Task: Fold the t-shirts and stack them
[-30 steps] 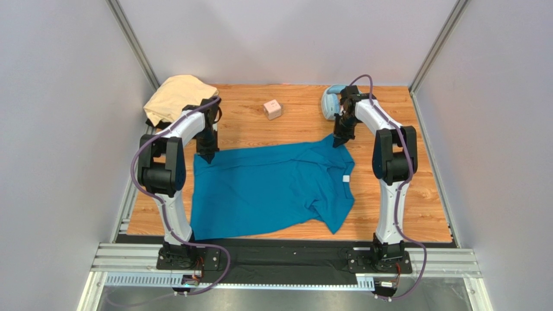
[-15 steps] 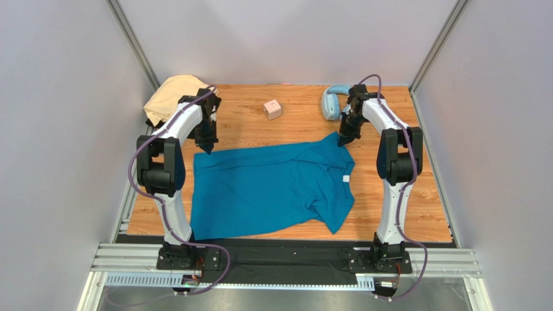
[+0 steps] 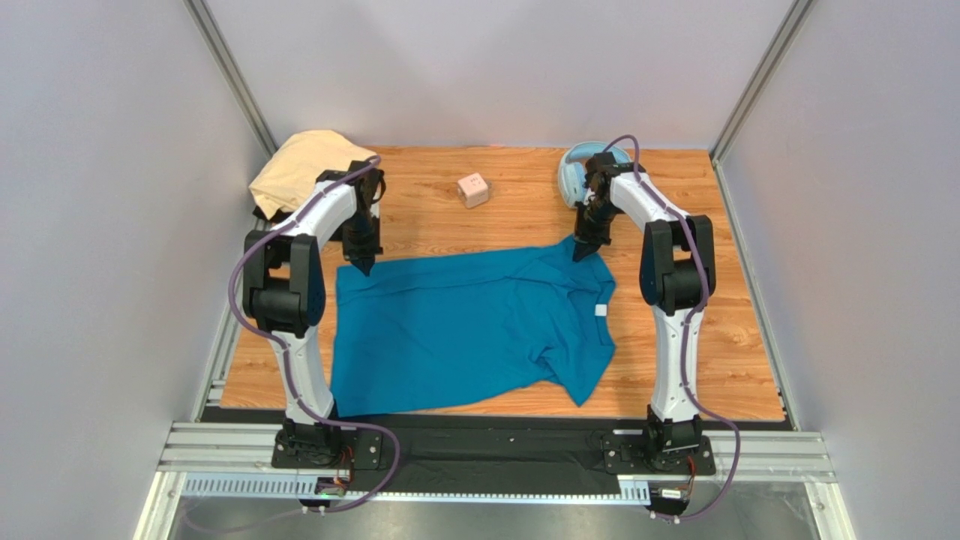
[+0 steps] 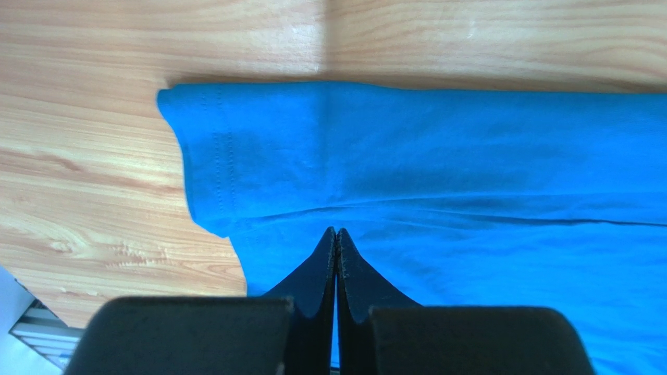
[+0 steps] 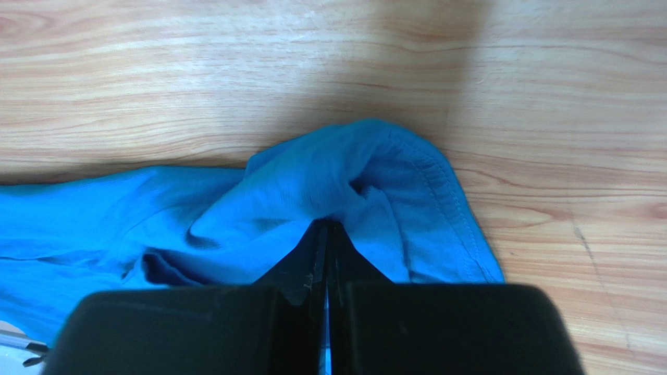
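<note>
Teal-blue t-shirt [image 3: 462, 326] lies spread mid-worktop [image 3: 721, 338], its far edge folded over in a strip, with the pale tan t-shirt [image 3: 299, 163] heaped at the far-left corner. Over the last second the right hand [image 3: 581, 250], fingers clamped on the sleeve [image 5: 391, 180], swung outward and back, the bunched cloth following it. The left hand [image 3: 364, 267] is together at the far-left corner, though I cannot tell if it nips cloth, so this reads as edge-straightening, the far-edge fold already made.

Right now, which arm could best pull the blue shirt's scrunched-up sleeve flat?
Probably the right. The right gripper is shut on the scrunched sleeve of the blue shirt; the left gripper sits shut over the flat opposite corner.
</note>
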You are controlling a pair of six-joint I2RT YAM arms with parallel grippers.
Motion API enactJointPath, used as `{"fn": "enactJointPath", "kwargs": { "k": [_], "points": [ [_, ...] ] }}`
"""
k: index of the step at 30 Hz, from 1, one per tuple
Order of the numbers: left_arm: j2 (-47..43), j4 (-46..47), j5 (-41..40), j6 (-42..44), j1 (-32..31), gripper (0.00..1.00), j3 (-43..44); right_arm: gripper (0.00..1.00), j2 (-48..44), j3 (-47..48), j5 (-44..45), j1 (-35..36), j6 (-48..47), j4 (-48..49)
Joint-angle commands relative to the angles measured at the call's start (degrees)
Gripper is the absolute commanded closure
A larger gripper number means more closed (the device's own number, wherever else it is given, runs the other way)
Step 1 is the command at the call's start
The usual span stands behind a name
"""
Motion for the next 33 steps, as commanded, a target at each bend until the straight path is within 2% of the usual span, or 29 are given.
{"fn": "enactJointPath", "kwargs": {
  "k": [1,15,25,33],
  "points": [
    [0.7,-0.1,-1.6,-1.1,-0.6,1.0,-3.1,1.0,2.0,1.3,-0.7,0.1,-0.3,-3.0],
    [-4.1,1.9,-4.9,0.6,0.9,1.0,-12.3,1.0,1.8,-3.6,2.5,-0.7,-0.7,-0.9],
    [-1.5,1.3,-5.2,1.1,1.8,1.0,-8.2,1.0,0.0,-5.6,4.3,-3.0,-0.3,0.3],
    [-1.3,3.2,-4.9,1.5,1.8,1.0,-9.6,1.0,-2.5,-8.3,5.0,-5.0,-0.2,2.2]
  ]
}}
